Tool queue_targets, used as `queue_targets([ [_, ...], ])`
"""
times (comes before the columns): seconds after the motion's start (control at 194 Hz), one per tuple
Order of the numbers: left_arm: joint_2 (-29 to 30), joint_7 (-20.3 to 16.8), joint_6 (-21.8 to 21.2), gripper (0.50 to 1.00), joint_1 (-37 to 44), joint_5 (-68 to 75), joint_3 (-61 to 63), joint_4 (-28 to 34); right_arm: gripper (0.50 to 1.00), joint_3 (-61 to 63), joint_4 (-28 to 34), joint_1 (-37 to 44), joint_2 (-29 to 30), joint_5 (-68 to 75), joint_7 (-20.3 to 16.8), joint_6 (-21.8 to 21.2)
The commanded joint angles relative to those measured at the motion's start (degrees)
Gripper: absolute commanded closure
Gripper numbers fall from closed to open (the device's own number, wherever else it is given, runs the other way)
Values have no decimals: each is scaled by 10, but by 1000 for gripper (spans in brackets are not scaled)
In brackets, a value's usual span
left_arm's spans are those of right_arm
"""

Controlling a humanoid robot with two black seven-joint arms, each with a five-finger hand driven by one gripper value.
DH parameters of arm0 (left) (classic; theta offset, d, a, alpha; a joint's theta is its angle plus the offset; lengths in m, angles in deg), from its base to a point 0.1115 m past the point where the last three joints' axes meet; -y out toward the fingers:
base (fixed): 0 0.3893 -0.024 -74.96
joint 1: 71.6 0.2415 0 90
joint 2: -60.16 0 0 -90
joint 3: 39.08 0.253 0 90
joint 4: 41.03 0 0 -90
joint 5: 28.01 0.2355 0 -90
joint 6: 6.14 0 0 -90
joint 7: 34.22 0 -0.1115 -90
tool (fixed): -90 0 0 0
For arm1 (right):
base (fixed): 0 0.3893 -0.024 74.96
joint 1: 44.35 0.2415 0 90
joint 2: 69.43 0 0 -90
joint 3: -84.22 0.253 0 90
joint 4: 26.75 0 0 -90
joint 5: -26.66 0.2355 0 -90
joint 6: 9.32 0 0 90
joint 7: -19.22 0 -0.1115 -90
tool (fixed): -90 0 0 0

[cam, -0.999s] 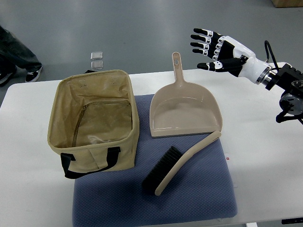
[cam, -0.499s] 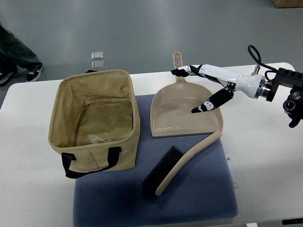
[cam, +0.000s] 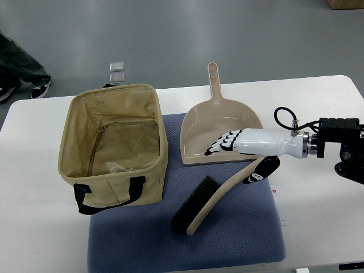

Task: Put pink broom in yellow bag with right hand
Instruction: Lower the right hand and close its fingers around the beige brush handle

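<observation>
The broom (cam: 207,200) has a pale pinkish-beige handle and black bristles. It lies diagonally on a blue mat (cam: 187,239), bristles at the lower left, handle tip at the upper right. The yellow-tan fabric bag (cam: 111,145) stands open at the left with black handles. My right hand (cam: 236,158) comes in from the right edge and hovers low over the broom handle's upper end. Its fingers (cam: 222,145) are spread over the dustpan's front edge and its thumb (cam: 255,175) sits on the other side of the handle. It holds nothing.
A beige dustpan (cam: 219,128) lies behind the broom, its handle pointing away. The white table (cam: 318,216) extends right and left of the mat. A person's legs and shoes (cam: 17,74) show at the upper left on the floor. Two small clear items (cam: 116,72) lie on the floor.
My right hand has come down and toward me, from above the table's far right, over the dustpan, to the broom handle's upper end. The broom, bag and dustpan have not moved.
</observation>
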Motion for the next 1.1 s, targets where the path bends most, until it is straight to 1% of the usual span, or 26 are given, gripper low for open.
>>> queue_targets([
  [0.0,0,0,1,500,0,0,0,0,587,-15,-2,-1,0,-22,-15,23],
  [0.149,0,0,0,500,1,0,0,-1,601,-26,-7,-1,-1,-51,-29,32],
  [0.216,0,0,0,500,0,0,0,0,628,-27,-7,-1,-1,-58,-45,32],
  [0.288,0,0,0,500,0,0,0,0,640,-30,-7,-1,0,-66,-58,32],
  [0.335,0,0,0,500,1,0,0,-1,668,-33,-7,-1,0,-73,-69,33],
  [0.499,0,0,0,500,1,0,0,-1,705,-39,-7,-2,1,-74,-91,41],
  [0.535,0,0,0,500,0,0,0,0,713,-43,-7,-2,1,-74,-92,41],
  [0.561,0,0,0,500,0,0,0,0,732,-48,-7,-1,1,-76,-93,43],
  [0.695,0,0,0,500,0,0,0,0,781,-52,-8,-1,2,-95,-94,60],
  [0.741,0,0,0,500,0,0,0,0,807,-53,-8,-2,4,-98,-93,64],
  [0.772,0,0,1,500,0,0,0,-1,812,-54,-7,-2,5,-99,-94,66],
  [0.829,0,0,0,500,0,0,0,0,836,-62,-8,-1,4,-99,-93,67],
  [0.911,0,0,1,500,1,0,0,0,850,-66,-8,-1,5,-99,-94,74],
  [0.968,0,0,0,500,1,0,0,0,873,-69,-7,-1,6,-99,-94,75],
  [1.097,0,0,0,500,1,0,0,0,887,-72,-8,-1,6,-99,-100,77],
])
